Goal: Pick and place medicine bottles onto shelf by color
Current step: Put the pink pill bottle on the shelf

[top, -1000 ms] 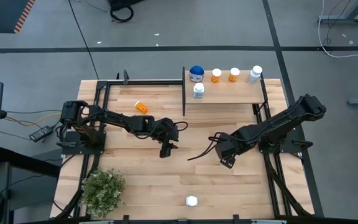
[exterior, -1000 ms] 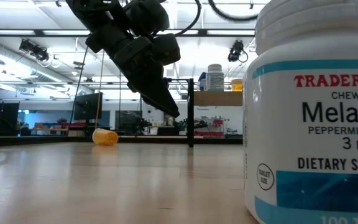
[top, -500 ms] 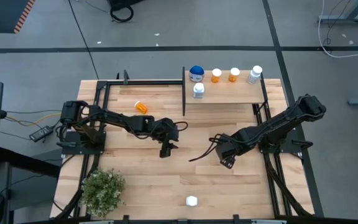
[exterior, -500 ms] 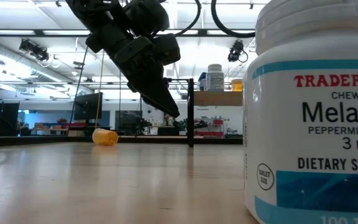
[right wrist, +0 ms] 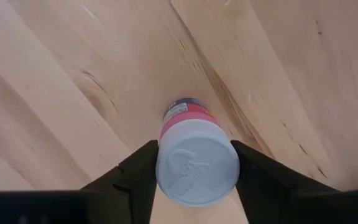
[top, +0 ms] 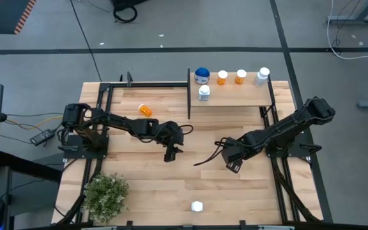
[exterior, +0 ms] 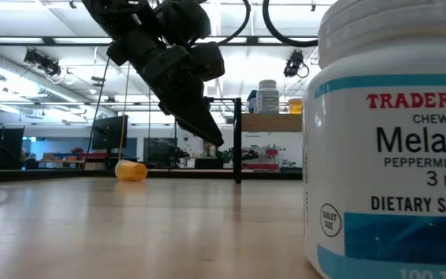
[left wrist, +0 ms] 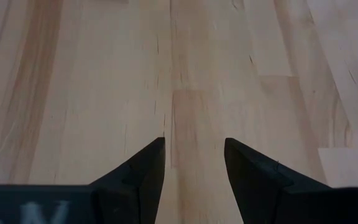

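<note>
1. the right gripper (right wrist: 194,171) is low over the middle-right of the table (top: 235,191), closed on a pink bottle (right wrist: 194,158) with a white cap; a finger (right wrist: 138,171) presses each side of the cap.
2. in the high view the right gripper (top: 233,161) hides that bottle.
3. the left gripper (left wrist: 194,168) hangs over bare table near the middle, part open, holding nothing; its fingers (left wrist: 145,171) stand apart with only wood between them.
4. in the high view the left gripper (top: 170,154) points down at the table, well apart from the right one.
5. the shelf (top: 235,97) sits at the far right of the table, with a black upright edge on its left side.
6. on the shelf stand a blue bottle (top: 202,75), two orange bottles (top: 222,78) (top: 241,76) and a white bottle (top: 262,76) in a row at the back.
7. another white bottle (top: 204,93) stands in front of the blue one, near the black edge.
8. an orange bottle (top: 145,109) lies on its side on the table, left of the shelf.
9. a white bottle (top: 197,206) stands near the table's front edge; the low view shows it close up (exterior: 393,147), upright, with a teal band on the label.
10. a plant (top: 105,195) sits at the front left corner.
</note>
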Tool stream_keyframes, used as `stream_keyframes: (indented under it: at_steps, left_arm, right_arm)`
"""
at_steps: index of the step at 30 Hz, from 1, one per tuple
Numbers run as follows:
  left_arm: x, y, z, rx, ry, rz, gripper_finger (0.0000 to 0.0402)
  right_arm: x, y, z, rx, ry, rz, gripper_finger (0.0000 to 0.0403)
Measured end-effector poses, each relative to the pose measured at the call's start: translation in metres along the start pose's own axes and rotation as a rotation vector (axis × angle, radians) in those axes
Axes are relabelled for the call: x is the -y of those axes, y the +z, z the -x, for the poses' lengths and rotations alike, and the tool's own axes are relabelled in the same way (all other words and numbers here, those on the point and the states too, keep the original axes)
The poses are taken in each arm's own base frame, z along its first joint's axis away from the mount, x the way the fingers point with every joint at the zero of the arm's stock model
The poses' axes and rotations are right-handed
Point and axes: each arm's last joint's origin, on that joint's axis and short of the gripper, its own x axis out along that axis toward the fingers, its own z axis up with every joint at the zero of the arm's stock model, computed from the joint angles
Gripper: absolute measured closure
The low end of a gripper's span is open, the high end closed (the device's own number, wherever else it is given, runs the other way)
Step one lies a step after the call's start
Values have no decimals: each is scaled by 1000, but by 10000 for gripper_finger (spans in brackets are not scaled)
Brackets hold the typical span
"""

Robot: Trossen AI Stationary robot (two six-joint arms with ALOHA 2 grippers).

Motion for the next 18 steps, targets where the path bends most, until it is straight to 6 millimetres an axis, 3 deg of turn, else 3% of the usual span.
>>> stream_keyframes:
  at_steps: [4,8,14,18]
  left_arm:
    - [0,0,0,0,0,1,230]
    - [0,0,0,0,0,5,229]
    - [0,0,0,0,0,6,228]
    - [0,0,0,0,0,6,228]
  right_arm:
    - [0,5,7,2,2,11,222]
    - [1,19,30,3,1,30,222]
    - [19,57,95,81,-8,30,212]
    - [50,90,140,175,19,-51,215]
